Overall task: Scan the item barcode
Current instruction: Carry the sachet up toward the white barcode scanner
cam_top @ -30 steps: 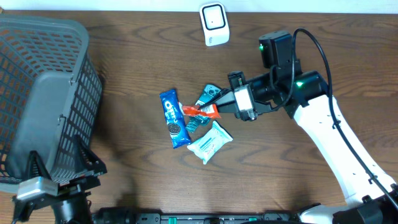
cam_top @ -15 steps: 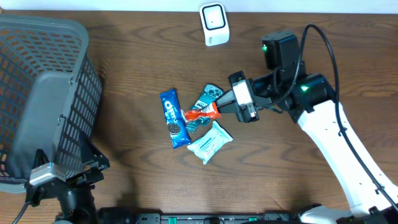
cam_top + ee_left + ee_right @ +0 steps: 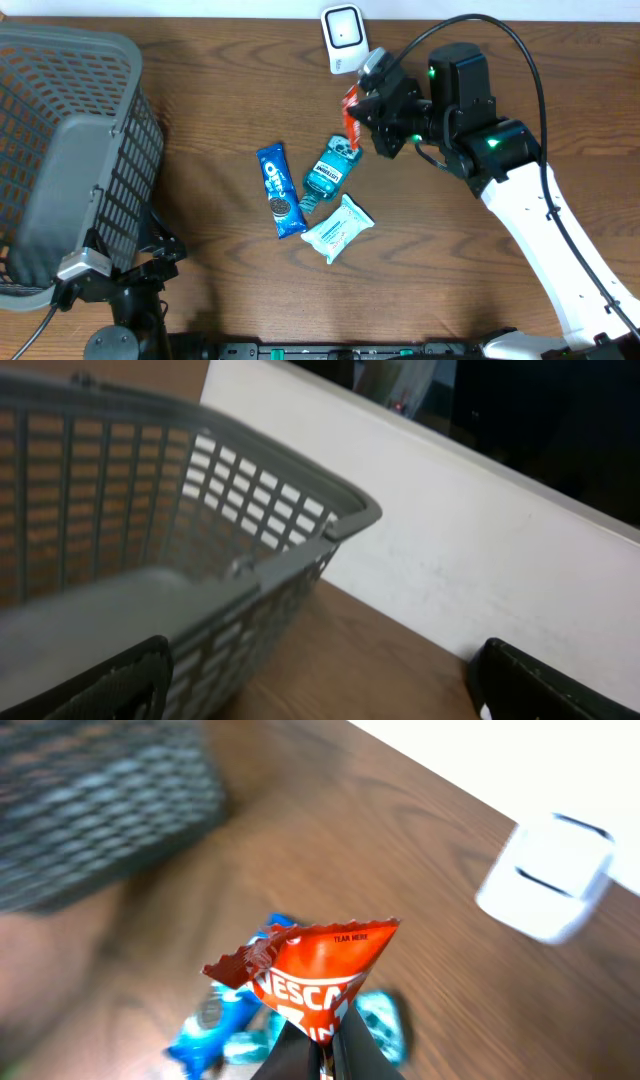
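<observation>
A red Nescafe sachet (image 3: 349,106) (image 3: 318,963) hangs lifted above the table with my right gripper (image 3: 363,115) (image 3: 321,1048) shut on its lower end. The sachet stands upright between the fingers, its torn-looking top edge up. The white barcode scanner (image 3: 343,38) (image 3: 548,880) stands at the table's far edge, just beyond and slightly left of the sachet in the overhead view. No barcode shows on the sachet's visible face. My left gripper (image 3: 128,268) (image 3: 320,695) is at the near left by the basket, open, with nothing between its fingers.
A grey mesh basket (image 3: 60,150) (image 3: 300,485) fills the left side. On the table lie a blue Oreo pack (image 3: 280,190), a teal bottle (image 3: 330,170) and a white-and-teal wipes pack (image 3: 337,228), below the right gripper.
My right gripper has lifted the red sachet off the pile and carried it up towards the scanner. The left arm has shifted slightly by the basket.
</observation>
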Available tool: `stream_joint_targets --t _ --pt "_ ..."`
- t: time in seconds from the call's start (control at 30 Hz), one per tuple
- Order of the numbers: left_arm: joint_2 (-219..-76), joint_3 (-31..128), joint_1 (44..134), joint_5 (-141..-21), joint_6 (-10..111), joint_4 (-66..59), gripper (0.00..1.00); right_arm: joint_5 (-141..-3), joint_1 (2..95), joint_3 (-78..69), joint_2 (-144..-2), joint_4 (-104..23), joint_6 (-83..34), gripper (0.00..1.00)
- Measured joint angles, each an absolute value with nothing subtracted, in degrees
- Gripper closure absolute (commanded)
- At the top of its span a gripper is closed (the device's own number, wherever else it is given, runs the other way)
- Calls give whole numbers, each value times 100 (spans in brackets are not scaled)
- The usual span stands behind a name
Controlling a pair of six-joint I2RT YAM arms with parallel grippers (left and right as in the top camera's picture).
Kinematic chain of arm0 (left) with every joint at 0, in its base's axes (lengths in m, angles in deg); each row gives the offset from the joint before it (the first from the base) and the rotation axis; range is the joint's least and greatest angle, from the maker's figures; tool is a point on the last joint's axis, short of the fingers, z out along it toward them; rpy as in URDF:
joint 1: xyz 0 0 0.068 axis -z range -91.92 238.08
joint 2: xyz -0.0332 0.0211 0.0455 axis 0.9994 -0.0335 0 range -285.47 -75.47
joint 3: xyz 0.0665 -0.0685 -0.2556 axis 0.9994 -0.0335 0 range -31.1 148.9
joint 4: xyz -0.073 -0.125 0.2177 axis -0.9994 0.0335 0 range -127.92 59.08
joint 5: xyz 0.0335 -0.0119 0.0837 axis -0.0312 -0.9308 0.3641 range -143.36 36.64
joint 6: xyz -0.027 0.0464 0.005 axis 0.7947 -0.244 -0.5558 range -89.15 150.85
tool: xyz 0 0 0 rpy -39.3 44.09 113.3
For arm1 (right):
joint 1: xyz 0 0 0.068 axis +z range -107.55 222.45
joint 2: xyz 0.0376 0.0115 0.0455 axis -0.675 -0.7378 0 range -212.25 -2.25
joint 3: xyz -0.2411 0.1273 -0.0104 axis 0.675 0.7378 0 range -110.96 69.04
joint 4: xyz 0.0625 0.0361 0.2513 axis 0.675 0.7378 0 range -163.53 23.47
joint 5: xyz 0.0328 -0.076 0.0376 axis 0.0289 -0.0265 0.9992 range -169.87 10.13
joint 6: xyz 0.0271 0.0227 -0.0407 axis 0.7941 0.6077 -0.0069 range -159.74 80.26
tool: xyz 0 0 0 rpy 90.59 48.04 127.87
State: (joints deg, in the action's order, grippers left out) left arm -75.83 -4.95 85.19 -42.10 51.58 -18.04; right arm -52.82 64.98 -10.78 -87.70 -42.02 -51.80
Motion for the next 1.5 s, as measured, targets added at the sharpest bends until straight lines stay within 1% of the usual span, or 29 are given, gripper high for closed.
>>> stream_joint_targets --t 0.1,0.23,0.43,0.53,0.67,0.97,1.1,1.3,1.5 --pt "-7583 -696 8519 -4210 5302 -1787 2 -5864 6498 -1095 -8975 -4283 -4636 99" --pt "-7587 -963 8519 -4207 5381 -1756 2 -6240 6498 -1580 -9773 -4270 -3705 99" --pt "-7590 -1116 8519 -4207 5429 -1706 2 -5966 6441 -3180 -11270 -4246 -2223 99" --pt "-7592 -1116 8519 -4253 5460 -1658 2 -5779 6360 -4033 -12027 -4290 -1053 99" --pt "-7590 -1118 8519 -4314 5466 -1516 2 -5678 6233 -4621 -12731 -4583 348 99" --pt "-7590 -1118 8519 -4384 5466 -1133 2 -5619 6045 -4774 -13697 -6736 3159 99" --pt "-7590 -1118 8519 -4404 5466 -1068 2 -5658 6019 -4817 -14046 -7197 4269 98" --pt "-7590 -1118 8519 -4404 5466 -1046 2 -6012 6021 -4819 -14313 -7232 5364 99" --pt "-7590 -1118 8519 -4404 5468 -967 2 -6268 6032 -4835 -14344 -7929 6004 99"
